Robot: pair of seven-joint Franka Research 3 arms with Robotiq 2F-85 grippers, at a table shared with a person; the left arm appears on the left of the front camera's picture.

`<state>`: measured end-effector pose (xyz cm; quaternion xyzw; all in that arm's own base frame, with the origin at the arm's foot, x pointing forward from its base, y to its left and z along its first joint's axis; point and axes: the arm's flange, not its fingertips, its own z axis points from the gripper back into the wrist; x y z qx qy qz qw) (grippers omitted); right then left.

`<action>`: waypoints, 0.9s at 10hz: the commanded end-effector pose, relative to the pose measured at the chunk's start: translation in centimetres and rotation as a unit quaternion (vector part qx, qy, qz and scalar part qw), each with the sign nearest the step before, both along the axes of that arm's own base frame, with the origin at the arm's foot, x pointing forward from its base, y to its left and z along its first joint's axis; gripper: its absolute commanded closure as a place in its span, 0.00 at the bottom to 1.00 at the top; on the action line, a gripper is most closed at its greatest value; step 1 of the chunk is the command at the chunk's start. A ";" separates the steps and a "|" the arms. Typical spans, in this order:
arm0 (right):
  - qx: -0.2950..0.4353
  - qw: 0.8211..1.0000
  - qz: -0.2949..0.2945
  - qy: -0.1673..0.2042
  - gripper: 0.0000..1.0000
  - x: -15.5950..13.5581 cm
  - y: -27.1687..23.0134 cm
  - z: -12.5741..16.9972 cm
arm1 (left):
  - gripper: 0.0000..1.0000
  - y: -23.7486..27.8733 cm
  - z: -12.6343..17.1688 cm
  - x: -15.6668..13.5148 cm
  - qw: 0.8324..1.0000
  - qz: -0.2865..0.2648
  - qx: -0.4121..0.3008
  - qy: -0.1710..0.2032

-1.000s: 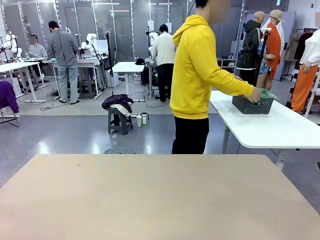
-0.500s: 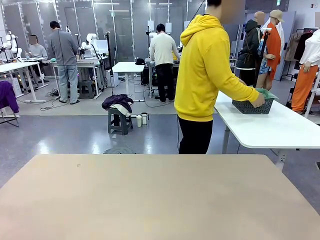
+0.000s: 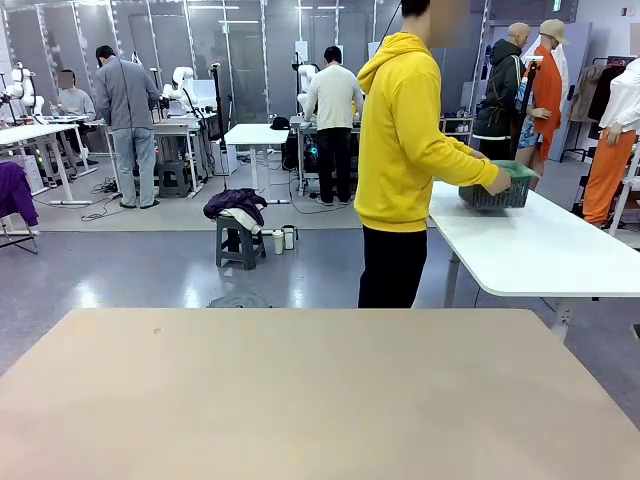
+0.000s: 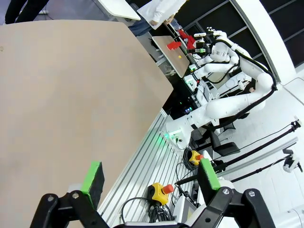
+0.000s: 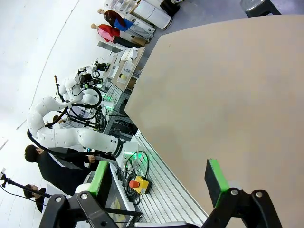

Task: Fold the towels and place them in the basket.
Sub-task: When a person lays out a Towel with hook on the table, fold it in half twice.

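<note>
Front cam is sitting low at the near edge of the beige table (image 3: 320, 400), facing straight across it into the lab. The tabletop is filling the lower frame, w/ a person in yellow hoodie (image 3: 405, 140) standing mid-distance, upper centre-right. Left wrist cam is looking along the left gripper (image 4: 151, 175), its fingers rising spread apart from the bottom edge. That view is rolled sideways, high off the table, which is taking the upper left. Right wrist cam is looking likewise past the right gripper (image 5: 157, 178), also spread, w/ the table at upper right. All 3 views are sharing that tabletop.
</note>
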<state>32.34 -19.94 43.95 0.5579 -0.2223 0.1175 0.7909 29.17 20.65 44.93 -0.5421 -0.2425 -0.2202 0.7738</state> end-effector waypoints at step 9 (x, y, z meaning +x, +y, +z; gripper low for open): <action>0.006 1.000 0.002 -0.009 0.00 0.1 -0.1 0.0 | 0.00 0.1 -0.1 -0.1 1.000 -0.008 -0.005 -0.008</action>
